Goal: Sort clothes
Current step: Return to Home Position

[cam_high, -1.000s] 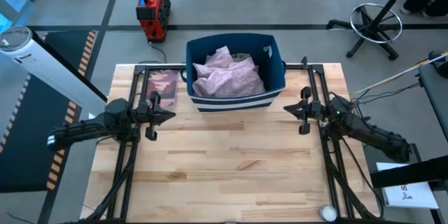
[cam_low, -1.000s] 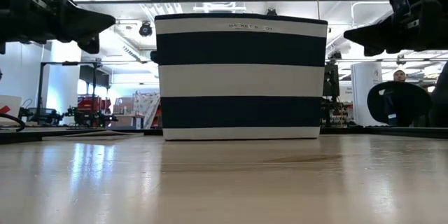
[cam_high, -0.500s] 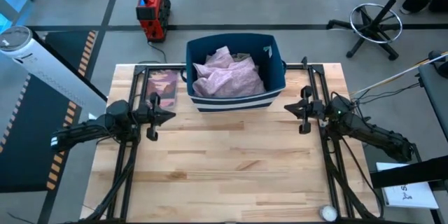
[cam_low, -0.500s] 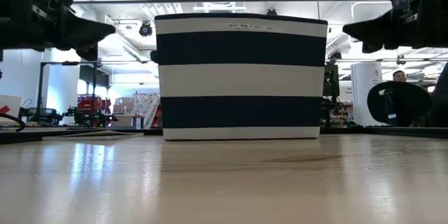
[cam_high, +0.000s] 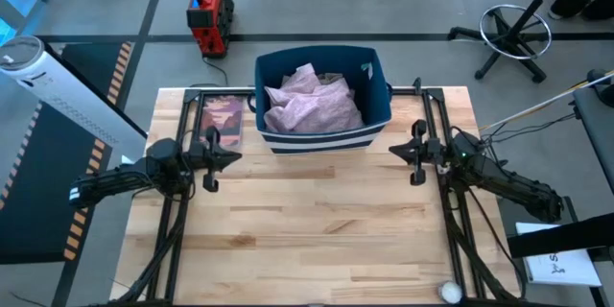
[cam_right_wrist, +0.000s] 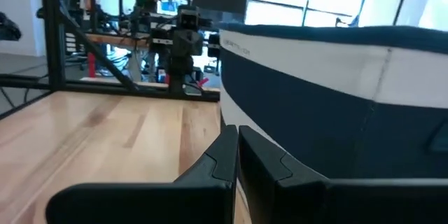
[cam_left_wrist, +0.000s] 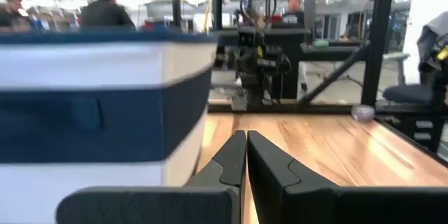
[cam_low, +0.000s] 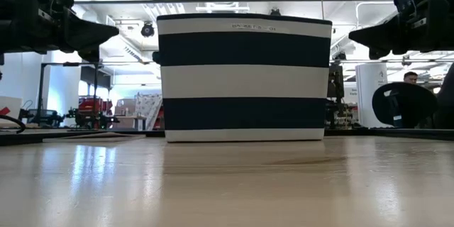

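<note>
Clothes heaped in striped bin, far centre; left gripper and right gripper flank it, fingers pressed together, empty; sorting looks done, arms need only park at home.

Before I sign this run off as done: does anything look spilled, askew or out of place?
Nothing stands out. The clothes sit inside the upright bin, none over its rim or on the table. The left gripper and right gripper hang shut and empty, flanking it.
</note>
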{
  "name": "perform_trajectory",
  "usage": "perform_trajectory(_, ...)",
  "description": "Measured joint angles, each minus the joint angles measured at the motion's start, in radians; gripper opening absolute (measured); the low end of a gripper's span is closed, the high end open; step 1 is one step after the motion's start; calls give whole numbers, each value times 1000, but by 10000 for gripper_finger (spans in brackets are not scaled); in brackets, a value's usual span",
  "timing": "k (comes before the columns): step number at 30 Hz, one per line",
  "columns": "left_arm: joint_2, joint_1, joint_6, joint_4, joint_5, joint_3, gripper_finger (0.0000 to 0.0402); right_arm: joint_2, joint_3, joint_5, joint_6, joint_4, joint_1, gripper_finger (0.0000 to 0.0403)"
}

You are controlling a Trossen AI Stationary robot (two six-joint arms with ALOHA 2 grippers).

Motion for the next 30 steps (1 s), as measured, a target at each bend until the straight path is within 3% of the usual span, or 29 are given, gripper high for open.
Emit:
perform_trajectory(6,0,0,21,61,-13,0,0,-1,0,103,-35,0,0,0)
perform_trajectory(17,0,0,26,40,-39,-1,0,0,0,122,31,60,14,0)
perform_trajectory(22,1,0,29,42,-39,-1,0,7,0,136,23,80,86,0)
perform_trajectory(30,0,0,26,39,-39,-1,0,40,0,272,-21,72,268,0)
